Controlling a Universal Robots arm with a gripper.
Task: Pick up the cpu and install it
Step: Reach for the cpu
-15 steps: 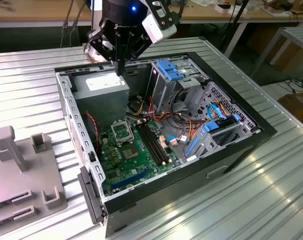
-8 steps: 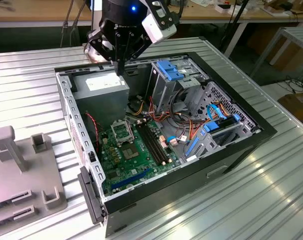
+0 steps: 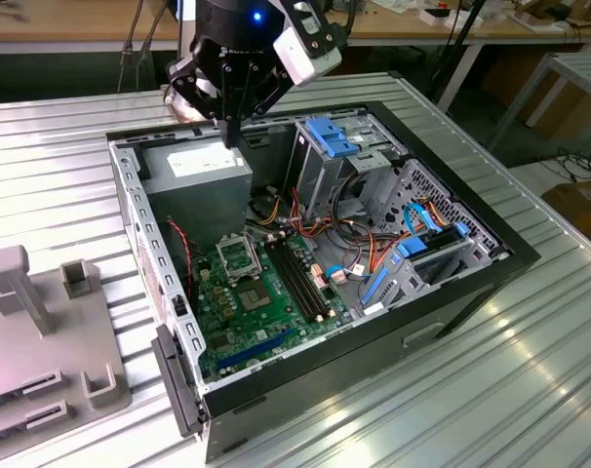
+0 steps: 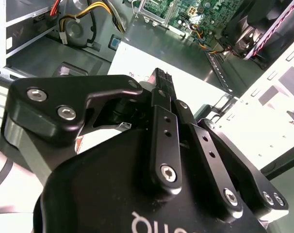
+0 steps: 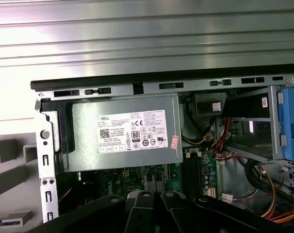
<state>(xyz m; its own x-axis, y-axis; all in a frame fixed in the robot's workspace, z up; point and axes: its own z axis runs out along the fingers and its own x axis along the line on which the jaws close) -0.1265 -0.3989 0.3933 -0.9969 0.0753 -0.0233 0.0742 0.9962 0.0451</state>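
The tool (image 3: 232, 135) hangs clenched above the one power supply (image 3: 200, 175), and nothing shows between its tips. The one socket, its metal frame raised, lies on the motherboard (image 3: 227, 327), well apart from the tool.

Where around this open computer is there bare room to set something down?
Bare ribbed table beyond the case on the exterior view's right, and the patch between case and grey fixture. Inside the case is crowded: cables, drive cage, power supply below the tool.
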